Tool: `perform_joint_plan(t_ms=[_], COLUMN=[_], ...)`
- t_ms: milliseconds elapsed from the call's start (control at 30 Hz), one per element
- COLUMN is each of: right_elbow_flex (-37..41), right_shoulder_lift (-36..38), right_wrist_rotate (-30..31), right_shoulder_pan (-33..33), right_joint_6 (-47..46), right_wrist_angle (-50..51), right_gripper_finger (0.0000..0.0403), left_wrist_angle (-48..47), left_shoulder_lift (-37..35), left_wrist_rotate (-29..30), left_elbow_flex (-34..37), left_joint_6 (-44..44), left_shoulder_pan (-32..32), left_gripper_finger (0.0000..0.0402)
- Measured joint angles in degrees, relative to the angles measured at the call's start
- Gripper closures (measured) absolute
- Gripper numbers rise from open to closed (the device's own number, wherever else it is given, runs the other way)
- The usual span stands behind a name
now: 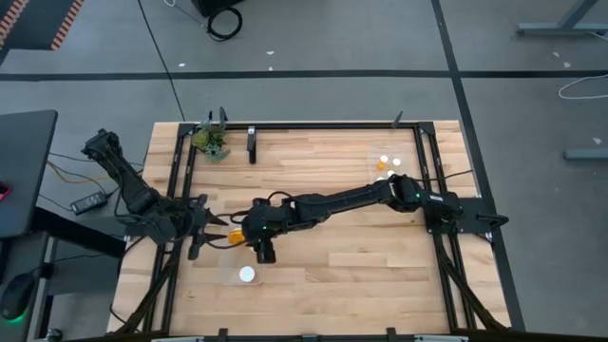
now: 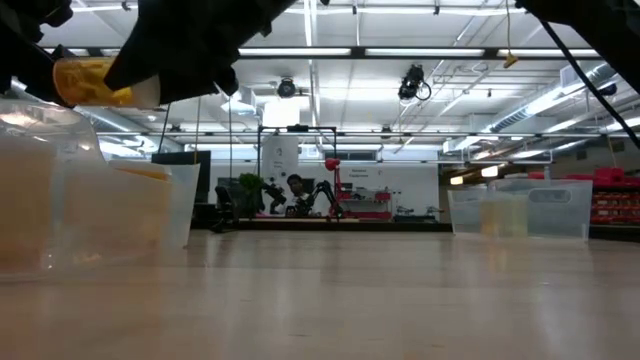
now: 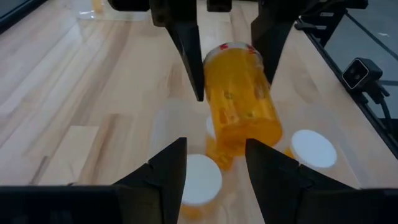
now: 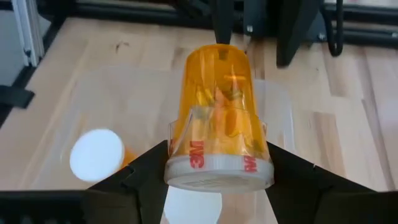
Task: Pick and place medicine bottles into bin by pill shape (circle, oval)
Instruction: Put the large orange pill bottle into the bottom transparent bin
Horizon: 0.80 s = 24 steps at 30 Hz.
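Note:
An amber medicine bottle with a pale, red-lettered cap hangs in the air over the table's near left part, with my right gripper shut on it. It also shows in the high view as an orange spot. My left gripper is open and faces it from the table's left. Its fingertips stand just short of the bottle's base, touching nothing. Below lies a clear bin that holds other medicine bottles, whose white caps face up. My right gripper pinches the bottle's cap end between its two fingers. The fingers come from the table's right, slanting down, and lie in line with the bottle. The bottle is lifted clear over the bin, lying almost level, its base pointing toward my left gripper.
A second clear bin with bottles stands at the far right. A small green plant sits at the far left corner. A dark frame runs along the table's edges. The middle of the table is bare wood.

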State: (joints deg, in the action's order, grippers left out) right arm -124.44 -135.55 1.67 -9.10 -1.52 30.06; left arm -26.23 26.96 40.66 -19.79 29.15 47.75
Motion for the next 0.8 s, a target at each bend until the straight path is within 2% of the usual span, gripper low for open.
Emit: perform_joint_plan(t_ms=[267, 433, 800], right_elbow_flex=[-2.5, -2.5, -2.5], right_shoulder_lift=[0.0, 0.0, 0.0], right_wrist_rotate=[-0.4, -0.7, -0.7], right_shoulder_pan=[0.3, 0.3, 1.1], right_joint_6=[-1.1, -2.3, -2.1], right_wrist_angle=[8.0, 9.0, 7.0], right_gripper_finger=[0.0169, 0.0169, 0.0169], left_wrist_angle=[4.1, 7.7, 15.6], left_shoulder_lift=[0.0, 0.6, 12.4], left_wrist_rotate=[1.4, 7.1, 8.9], left_elbow_flex=[0.0, 0.1, 0.1], left_joint_6=[-3.6, -5.8, -5.5], left_shoulder_pan=[0.0, -0.1, -0.1], left_gripper_finger=[0.023, 0.023, 0.023])
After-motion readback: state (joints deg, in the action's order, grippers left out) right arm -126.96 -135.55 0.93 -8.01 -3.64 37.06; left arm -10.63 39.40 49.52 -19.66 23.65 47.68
